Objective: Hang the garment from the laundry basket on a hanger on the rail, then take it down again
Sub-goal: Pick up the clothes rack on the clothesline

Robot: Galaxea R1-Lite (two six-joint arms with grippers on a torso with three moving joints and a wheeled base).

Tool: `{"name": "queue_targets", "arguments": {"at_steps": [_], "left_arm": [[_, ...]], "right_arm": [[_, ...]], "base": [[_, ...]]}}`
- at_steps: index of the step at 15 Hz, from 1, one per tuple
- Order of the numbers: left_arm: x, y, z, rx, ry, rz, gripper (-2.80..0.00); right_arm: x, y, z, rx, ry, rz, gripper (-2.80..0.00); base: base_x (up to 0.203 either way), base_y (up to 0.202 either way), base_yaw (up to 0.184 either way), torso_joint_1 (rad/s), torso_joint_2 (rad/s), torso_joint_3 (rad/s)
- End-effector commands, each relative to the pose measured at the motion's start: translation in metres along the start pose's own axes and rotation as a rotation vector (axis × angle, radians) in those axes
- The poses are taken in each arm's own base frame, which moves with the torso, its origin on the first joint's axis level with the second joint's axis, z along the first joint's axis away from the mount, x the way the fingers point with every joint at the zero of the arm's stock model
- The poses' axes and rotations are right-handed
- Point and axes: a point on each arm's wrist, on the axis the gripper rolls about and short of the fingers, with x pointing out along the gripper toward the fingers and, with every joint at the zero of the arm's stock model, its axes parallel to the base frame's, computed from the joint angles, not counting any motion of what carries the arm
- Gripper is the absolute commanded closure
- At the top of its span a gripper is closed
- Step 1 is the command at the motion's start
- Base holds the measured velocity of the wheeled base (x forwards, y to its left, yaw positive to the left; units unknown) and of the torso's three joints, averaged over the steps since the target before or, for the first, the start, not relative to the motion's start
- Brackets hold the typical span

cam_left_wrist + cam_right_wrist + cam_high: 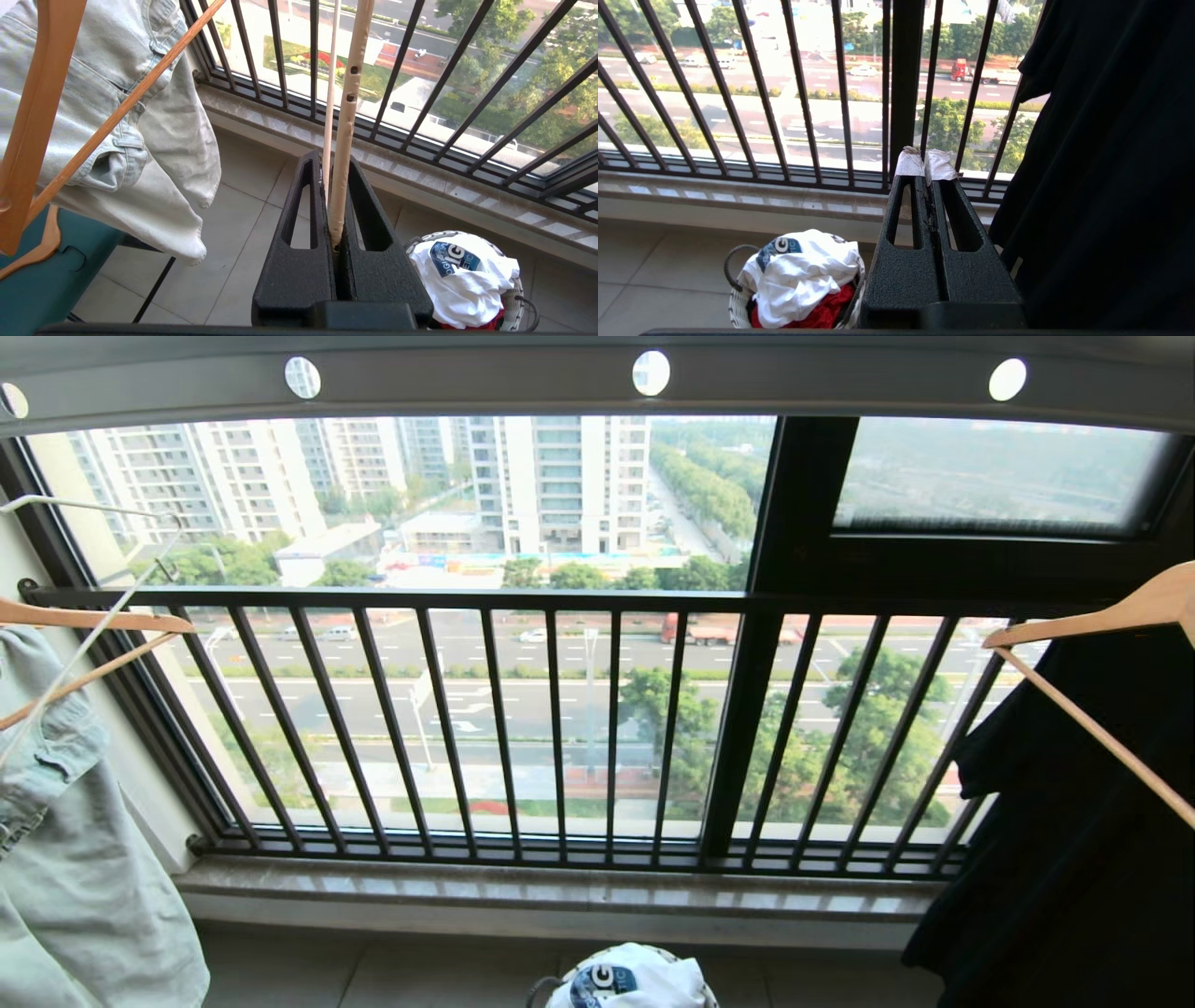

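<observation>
Left claw (334,196) clamped on hanger (345,116), held off rail (597,378), presumably ready for dressing. Right claw (927,170) shut, empty, parked near black garment (1101,163). T-shirt (460,275) heaped in basket (514,298) on floor.

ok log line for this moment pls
left gripper: shut on hanger | right gripper: shut, idle | T-shirt: in laundry basket | rail: overhead
</observation>
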Motion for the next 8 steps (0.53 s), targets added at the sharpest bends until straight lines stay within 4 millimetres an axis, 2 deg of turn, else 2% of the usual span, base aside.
{"name": "queue_targets", "arguments": {"at_steps": [1,8], "left_arm": [[-0.008,0.002,0.000,-0.002,-0.021,0.001,0.00],[-0.023,0.005,-0.002,0.033,-0.049,-0.016,0.00]], "right_arm": [[0.000,0.000,0.000,0.000,0.001,0.002,0.00],[0.000,0.000,0.000,0.000,0.002,0.001,0.00]], "base": [[0.000,0.000,0.000,0.000,0.00,0.000],[0.000,0.000,0.000,0.000,0.00,0.000]]}}
